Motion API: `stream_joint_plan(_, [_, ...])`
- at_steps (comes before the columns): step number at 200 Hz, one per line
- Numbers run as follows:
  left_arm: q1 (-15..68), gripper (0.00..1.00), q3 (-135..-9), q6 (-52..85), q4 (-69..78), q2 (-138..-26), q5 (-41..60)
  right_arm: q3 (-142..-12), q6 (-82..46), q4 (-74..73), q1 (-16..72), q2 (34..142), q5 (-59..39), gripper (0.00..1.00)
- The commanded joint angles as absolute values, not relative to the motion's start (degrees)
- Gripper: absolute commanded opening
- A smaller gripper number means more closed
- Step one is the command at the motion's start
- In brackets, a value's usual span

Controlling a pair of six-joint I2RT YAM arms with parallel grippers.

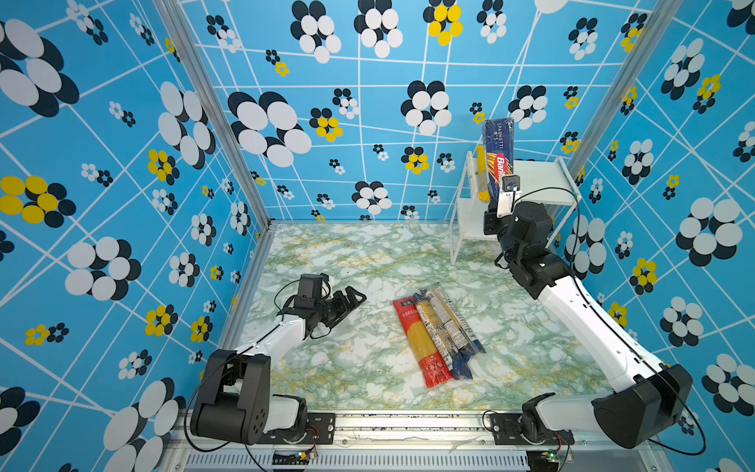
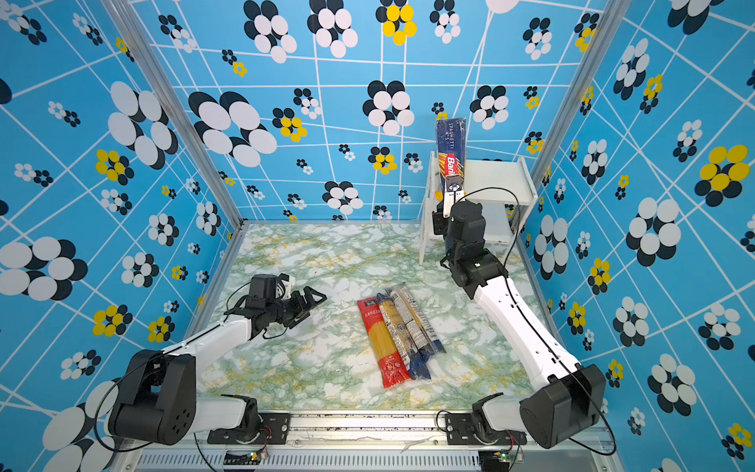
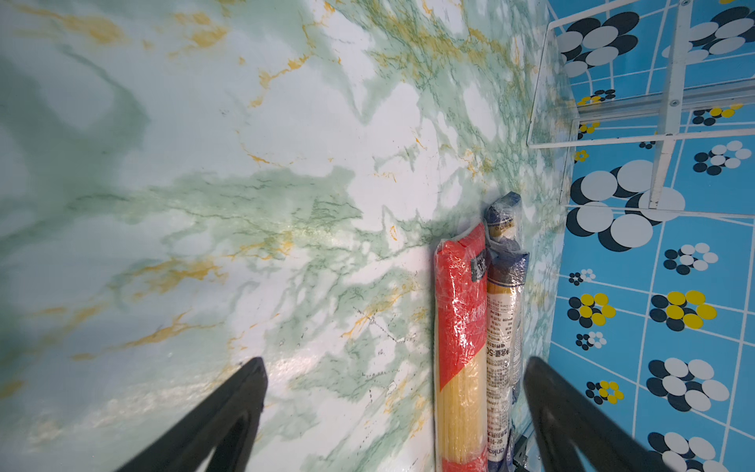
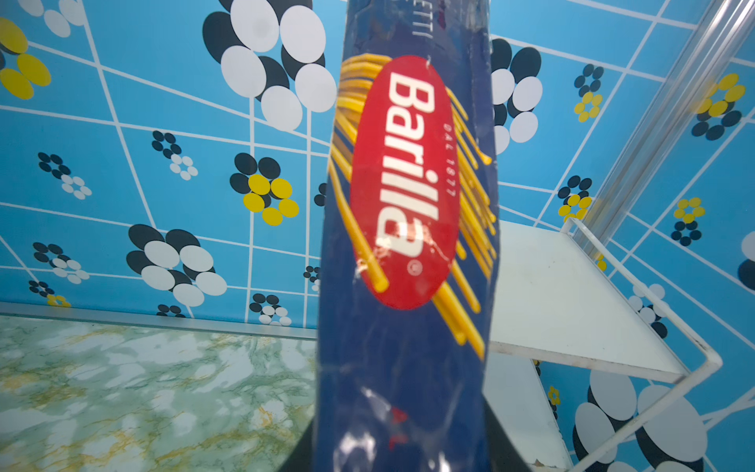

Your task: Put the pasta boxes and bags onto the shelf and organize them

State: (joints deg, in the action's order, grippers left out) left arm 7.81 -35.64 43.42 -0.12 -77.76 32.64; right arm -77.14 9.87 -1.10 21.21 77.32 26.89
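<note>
Where the left arm reaches over the marble-patterned table (image 1: pixel 347 253), the left gripper (image 1: pixel 355 298) (image 2: pixel 316 296) sits low with its fingers spread wide and nothing between them, aimed toward the packs lying at the middle. The left wrist view gives the closest look at this. The two dark fingers (image 3: pixel 228 408) frame bare table, with the red pack (image 3: pixel 459 327) and a clear pack (image 3: pixel 504 327) running away from the camera, ends first.

In both top views three packs lie flat and side by side, touching. These are the red pack (image 1: pixel 421 347) (image 2: pixel 382 347) and then the two clear packs with dark-blue ends (image 1: pixel 437 339) (image 2: pixel 416 318). Their long axes are parallel and slant from the far left to the near right.

Further right, at the back corner, stands the shelf (image 1: pixel 539 171) (image 2: pixel 494 175). A yellow pack (image 1: pixel 482 171) stands upright at its left end and shows plainly only in a top view. Just beside it, the dark blue Barilla pack (image 1: pixel 499 151) (image 2: pixel 450 147) is also on end, its long axis near vertical and its top rising above the upper board.

The right gripper (image 1: pixel 492 216) is clamped on the lower part of that pack. The top views mostly hide the grip behind the wrist. The right wrist view shows the pack (image 4: pixel 408 204) rising from between the dark fingers (image 4: pixel 504 441), with the logo reading along its length and the upper board (image 4: pixel 551 286) beside it. Whether its bottom end rests on a board cannot be told.
</note>
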Motion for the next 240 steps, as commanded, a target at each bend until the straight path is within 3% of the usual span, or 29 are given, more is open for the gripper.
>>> stream_joint_plan(1, [7.3,0.99,-34.7,42.6,0.9,-78.8,33.6,-82.8,9.9,-7.2,20.4,73.2,29.5,0.0])
stream_joint_plan(88, [7.4,0.99,-35.1,42.5,1.1,-79.4,34.2,-89.1,4.8,3.1,17.4,73.9,32.9,0.0])
stream_joint_plan(169, [7.4,0.99,-35.6,42.0,0.8,-79.8,34.4,-95.4,6.9,8.6,17.2,76.9,40.4,0.0])
stream_joint_plan(240, [7.4,0.99,-36.3,42.0,1.1,-80.7,34.8,-99.8,7.8,13.5,16.7,79.5,41.5,0.0])
